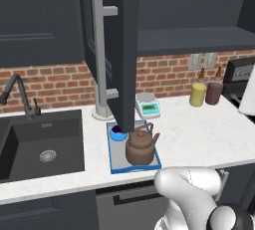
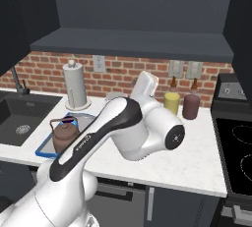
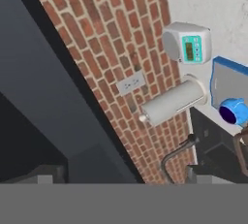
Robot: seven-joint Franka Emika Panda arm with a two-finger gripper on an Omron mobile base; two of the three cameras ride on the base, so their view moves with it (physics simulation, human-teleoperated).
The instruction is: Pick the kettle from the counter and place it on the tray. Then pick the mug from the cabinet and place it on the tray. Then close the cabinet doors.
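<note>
White counter (image 1: 199, 134): kettle (image 1: 141, 147), mug (image 1: 118, 133) on tray (image 1: 115, 162).

A squat brown kettle (image 1: 141, 147) with an arched handle sits on a flat grey tray with a thin blue rim (image 1: 112, 160), on the white speckled stone counter (image 1: 199, 134). Behind it on the tray – partly hidden by the edge of an open dark navy cabinet door (image 1: 124, 50) with a long grey bar handle (image 1: 100, 55) – stands a small bright blue mug (image 1: 118, 134). A small white scale (image 1: 148, 105) lies just beyond the tray; the dark inset sink (image 1: 40, 144) is to the left, and yellow (image 1: 197, 94) and maroon (image 1: 214, 93) canisters stand by the brick wall.
</note>
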